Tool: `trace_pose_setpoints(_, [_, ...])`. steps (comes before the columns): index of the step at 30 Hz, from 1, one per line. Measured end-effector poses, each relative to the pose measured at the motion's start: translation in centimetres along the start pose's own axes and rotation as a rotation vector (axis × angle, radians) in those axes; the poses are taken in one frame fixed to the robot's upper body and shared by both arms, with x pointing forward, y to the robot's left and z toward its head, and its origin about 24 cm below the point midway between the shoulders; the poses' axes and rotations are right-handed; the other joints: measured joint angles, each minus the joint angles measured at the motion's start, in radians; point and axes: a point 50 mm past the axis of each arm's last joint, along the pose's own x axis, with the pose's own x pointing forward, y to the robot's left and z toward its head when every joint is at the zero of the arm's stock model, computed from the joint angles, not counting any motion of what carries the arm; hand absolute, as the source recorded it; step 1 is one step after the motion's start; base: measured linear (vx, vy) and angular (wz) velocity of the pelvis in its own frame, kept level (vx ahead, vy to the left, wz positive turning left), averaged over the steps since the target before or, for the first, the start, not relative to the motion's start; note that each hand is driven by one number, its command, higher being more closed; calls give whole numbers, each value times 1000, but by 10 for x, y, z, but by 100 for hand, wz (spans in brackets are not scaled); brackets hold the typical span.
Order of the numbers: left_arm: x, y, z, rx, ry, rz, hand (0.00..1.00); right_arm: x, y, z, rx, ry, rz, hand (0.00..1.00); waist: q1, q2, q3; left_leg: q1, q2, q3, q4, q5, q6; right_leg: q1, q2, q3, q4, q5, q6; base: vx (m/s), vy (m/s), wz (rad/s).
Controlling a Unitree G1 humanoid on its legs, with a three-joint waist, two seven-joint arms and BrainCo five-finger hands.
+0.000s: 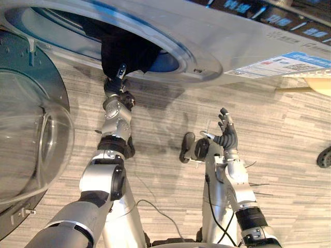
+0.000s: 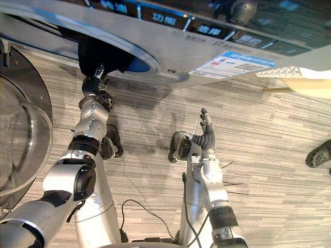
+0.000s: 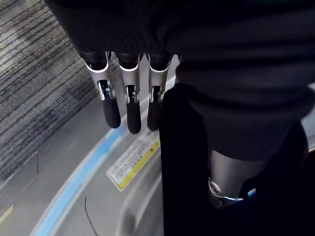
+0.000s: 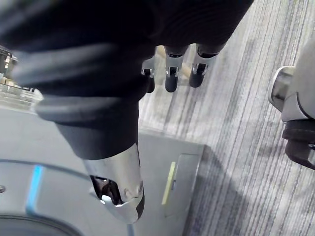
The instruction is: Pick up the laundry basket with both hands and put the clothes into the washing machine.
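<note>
The washing machine (image 1: 232, 41) is standing with its round glass door (image 1: 26, 129) swung fully open on the robot's left, leaving the blue-ringed drum opening (image 1: 67, 23) exposed. A dark garment (image 1: 126, 51) is hanging out over the lower lip of that opening, partly inside the drum and partly draping down over the front of the machine. The left robot hand (image 1: 116, 82) is reaching up to the garment's hanging edge. In its own wrist view its fingers (image 3: 133, 113) are lying straight and side by side, with a fold of the dark cloth sitting between them and the thumb (image 3: 221, 182), so the hand is touching the cloth with relaxed, uncurled fingers rather than clenching it. The right robot hand (image 1: 227, 135) is hovering well apart from the machine over the grey striped floor (image 1: 279, 134), palm raised and spread wide, holding nothing. Its fingers (image 4: 170, 81) are showing straight in the right wrist view. A cream-coloured thing with a white latticed rim, which looks like the laundry basket (image 2: 310, 85), is sitting at the robot's far right just beside the machine's front panel, below a printed label (image 1: 282, 64), and neither hand is touching it. A person's dark shoe (image 2: 318, 153) is resting on the floor at the right edge.
</note>
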Motion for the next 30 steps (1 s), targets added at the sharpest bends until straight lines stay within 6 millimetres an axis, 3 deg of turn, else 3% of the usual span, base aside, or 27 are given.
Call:
trace_pose_setpoints(4, [-2, 0, -2, -4, -1, 25, 100, 0, 2, 1, 4, -6, -1, 0, -18, 0, 0, 0, -11, 1, 0, 0, 0, 0, -11, 1, 5, -2, 3, 11, -26, 8])
trace_pose_setpoints(13, [-27, 4, -10, 71, -86, 14, 100, -3, 3, 2, -27, -15, 4, 0, -18, 0, 0, 20, -15, 10, -10, 0, 1, 12, -14, 8, 6, -3, 5, 22, -39, 2])
trace_pose_setpoints(17, [-67, -44, 16, 95, -347, -227, 100, -11, 2, -5, -48, 9, 5, 0, 9, 3, -14, 52, -15, 10, -28, 0, 1, 43, -14, 3, -5, -5, 4, 3, -57, 4])
trace_pose_setpoints(19, [-77, -53, 19, 101, -392, -270, 100, -13, 3, -1, -49, -6, 6, 0, 9, 4, -24, 57, -16, 10, -36, 0, 1, 49, -15, 1, -12, -5, 3, -6, -41, 4])
trace_pose_setpoints(24, [-83, -55, 17, 191, -435, -280, 100, -14, 3, -2, -61, -5, 14, 0, 6, 5, -37, 62, -15, 10, -38, 1, 0, 55, -15, -2, -16, -5, 3, 19, -35, 0])
trace_pose_setpoints(26, [-80, -61, 28, 224, -478, -281, 100, -15, 4, -2, -60, -5, 19, 0, 8, 5, -37, 62, -14, 10, -37, 2, -1, 55, -14, -2, -16, -5, 3, 0, 0, 0])
trace_pose_setpoints(30, [-64, -100, 90, 382, -721, -316, 100, -15, 9, -1, -57, -8, 56, 0, 3, 4, -37, 59, -12, 8, -28, 2, 0, 55, -11, -2, -14, -5, 3, 1, -5, -1])
